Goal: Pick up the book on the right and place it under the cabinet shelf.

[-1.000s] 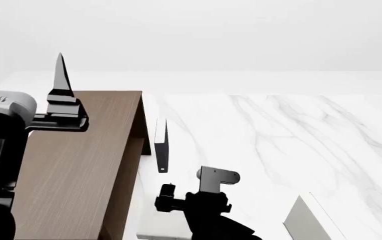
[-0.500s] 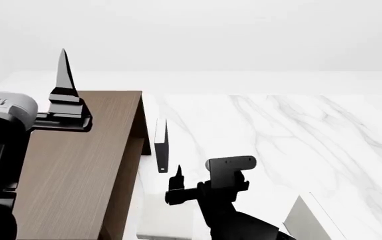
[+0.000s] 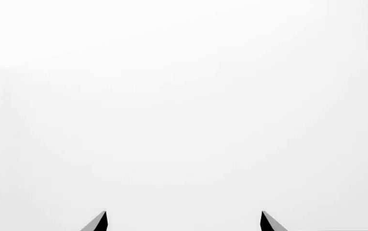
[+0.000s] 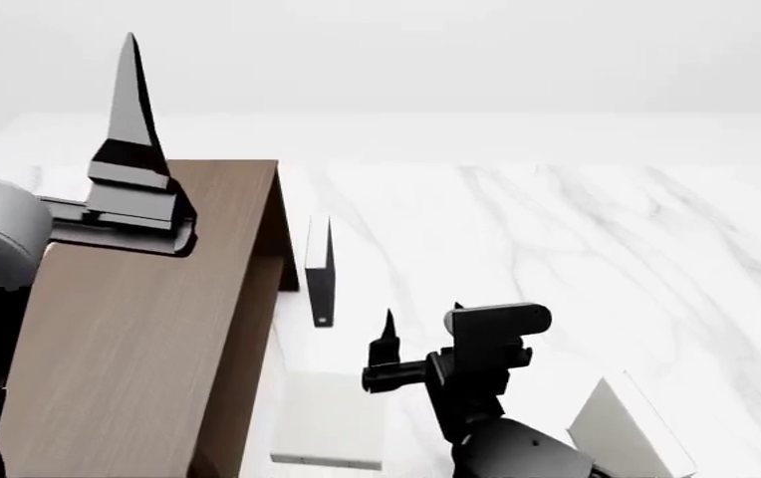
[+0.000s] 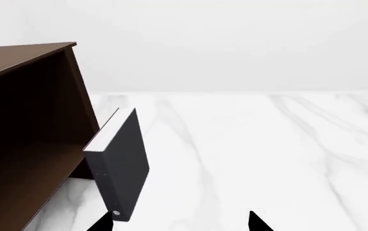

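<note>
The left pincer (image 4: 134, 149) hangs over the cabinet (image 4: 141, 329), spread wide and empty. A black book (image 4: 321, 274) stands beside it. The right pincer (image 4: 414, 344), parted and empty, hovers to the left of a pale book (image 4: 332, 431). The book (image 4: 627, 433) leans far right on the tabletop (image 4: 594, 249); swing right and straddle its cover squarely.

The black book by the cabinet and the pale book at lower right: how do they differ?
The black book stands upright on edge close beside the cabinet shelf; the pale book stands tilted, apart from it, right of the right gripper. One has dark covers, the other off-white. Both are on the marble table, ungripped.
</note>
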Available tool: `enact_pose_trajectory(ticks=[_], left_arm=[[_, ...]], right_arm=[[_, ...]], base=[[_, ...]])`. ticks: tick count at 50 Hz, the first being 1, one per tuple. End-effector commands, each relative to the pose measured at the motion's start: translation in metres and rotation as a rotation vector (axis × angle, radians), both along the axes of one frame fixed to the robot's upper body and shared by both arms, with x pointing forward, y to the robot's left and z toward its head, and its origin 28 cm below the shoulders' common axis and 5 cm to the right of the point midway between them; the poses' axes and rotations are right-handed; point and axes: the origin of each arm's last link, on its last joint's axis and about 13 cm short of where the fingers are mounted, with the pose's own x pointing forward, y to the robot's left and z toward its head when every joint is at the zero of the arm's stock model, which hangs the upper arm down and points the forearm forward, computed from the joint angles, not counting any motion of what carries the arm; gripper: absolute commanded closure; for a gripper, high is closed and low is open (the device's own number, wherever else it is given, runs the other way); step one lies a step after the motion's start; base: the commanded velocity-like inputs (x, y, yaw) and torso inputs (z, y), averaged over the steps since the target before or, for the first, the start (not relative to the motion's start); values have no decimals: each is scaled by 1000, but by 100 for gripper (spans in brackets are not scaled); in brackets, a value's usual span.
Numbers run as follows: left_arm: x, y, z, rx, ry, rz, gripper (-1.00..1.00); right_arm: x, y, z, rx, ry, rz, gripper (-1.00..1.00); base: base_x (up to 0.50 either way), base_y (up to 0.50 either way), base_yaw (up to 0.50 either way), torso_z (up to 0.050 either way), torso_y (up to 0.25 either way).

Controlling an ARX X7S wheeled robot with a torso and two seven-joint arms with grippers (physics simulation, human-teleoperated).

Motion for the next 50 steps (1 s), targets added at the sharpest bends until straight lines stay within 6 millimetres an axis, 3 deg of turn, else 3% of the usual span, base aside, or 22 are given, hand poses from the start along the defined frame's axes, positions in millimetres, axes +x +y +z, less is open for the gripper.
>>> enact_pose_trajectory(ticks=[1,50], left_arm=[[-12,-2,5,8,-4,11,-100],[-18,0,7,12,-18,31,-100]], right_arm=[[2,-5,3,6,-26,-20,-100],[19,-14,-13,-110,-72,-4,-100]], base=[[0,0,0,0,-82],[0,0,0,0,-79]])
